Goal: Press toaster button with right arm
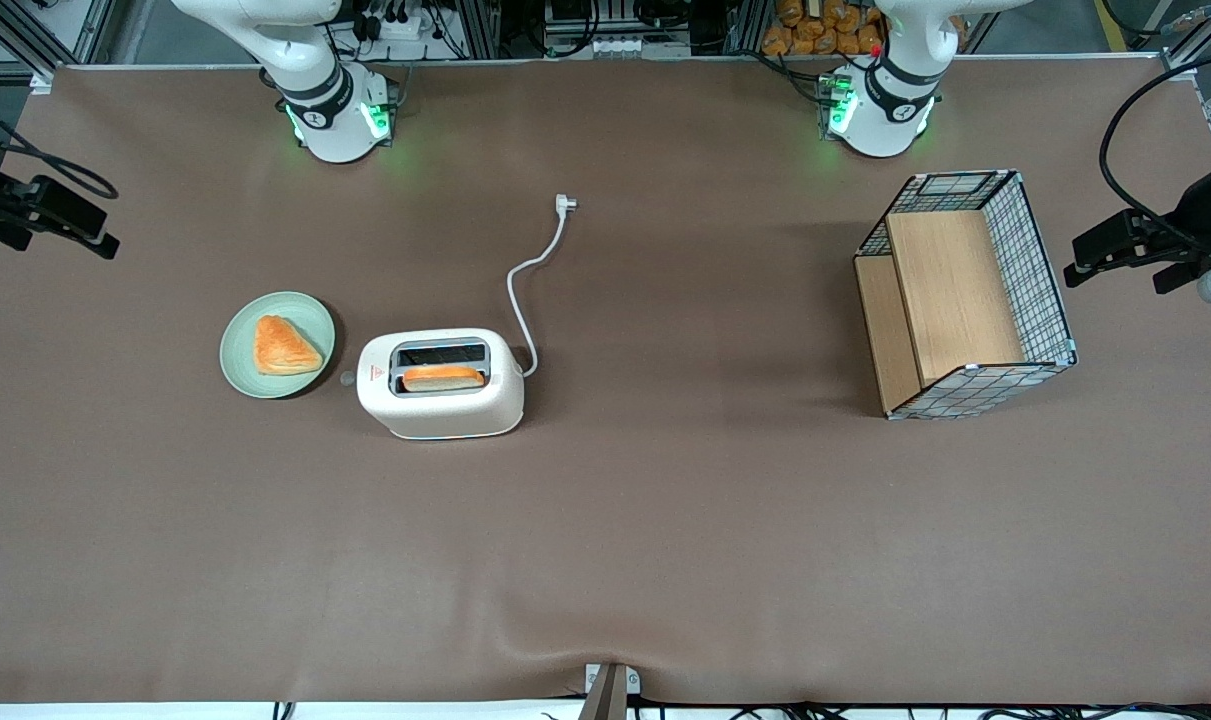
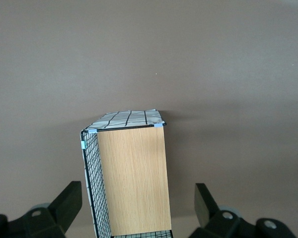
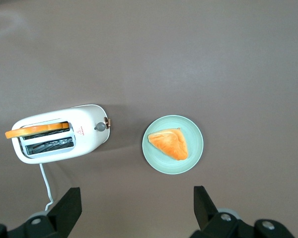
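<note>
While the end effector [image 1: 60, 222] hangs wide open at the frame's left edge, the toaster button [image 1: 347, 378] sits well apart from it, on the toaster's end beside the pastry plate [image 1: 277, 344].

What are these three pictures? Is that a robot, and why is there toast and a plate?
Yes, two white robot arms stand at the edge of a brown table. The big picture looks at them from the front. The other two come from little cameras on the arms' wrists, looking down.

On the table sits a cream toaster with a slice of bread in the slot nearer the front camera, and its cord lies unplugged. A tiny grey toaster button sticks out of its narrow end. Beside that end is a green plate with a pastry on it. Toward the parked arm's end stands a wire basket with wooden boards.

The right arm's gripper is like a two-fingered hand. It hangs open high above the toaster and plate, holding nothing.
</note>
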Robot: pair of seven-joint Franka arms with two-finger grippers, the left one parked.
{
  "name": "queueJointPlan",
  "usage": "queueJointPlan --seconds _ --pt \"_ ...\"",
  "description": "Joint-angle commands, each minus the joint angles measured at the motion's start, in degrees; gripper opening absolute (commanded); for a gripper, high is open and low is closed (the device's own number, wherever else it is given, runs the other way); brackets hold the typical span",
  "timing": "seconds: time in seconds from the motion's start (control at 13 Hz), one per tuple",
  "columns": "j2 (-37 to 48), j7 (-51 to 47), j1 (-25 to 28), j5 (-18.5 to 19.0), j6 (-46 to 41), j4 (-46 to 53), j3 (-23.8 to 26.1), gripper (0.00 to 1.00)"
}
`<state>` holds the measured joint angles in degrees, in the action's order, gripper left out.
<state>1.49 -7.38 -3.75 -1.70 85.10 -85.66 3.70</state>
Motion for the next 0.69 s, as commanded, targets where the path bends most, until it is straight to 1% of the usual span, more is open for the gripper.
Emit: queueJointPlan --seconds 0.0,0.31,0.62 --pt "0.5 -0.8 -0.6 1.7 -0.1 0.0 0.3 1.00" --pt "0.0 -0.7 -0.6 1.3 -0.7 1.2 0.1 1.00" --pt "-0.2 1.0 -0.6 1.8 -0.6 1.4 -0.7 1.00"
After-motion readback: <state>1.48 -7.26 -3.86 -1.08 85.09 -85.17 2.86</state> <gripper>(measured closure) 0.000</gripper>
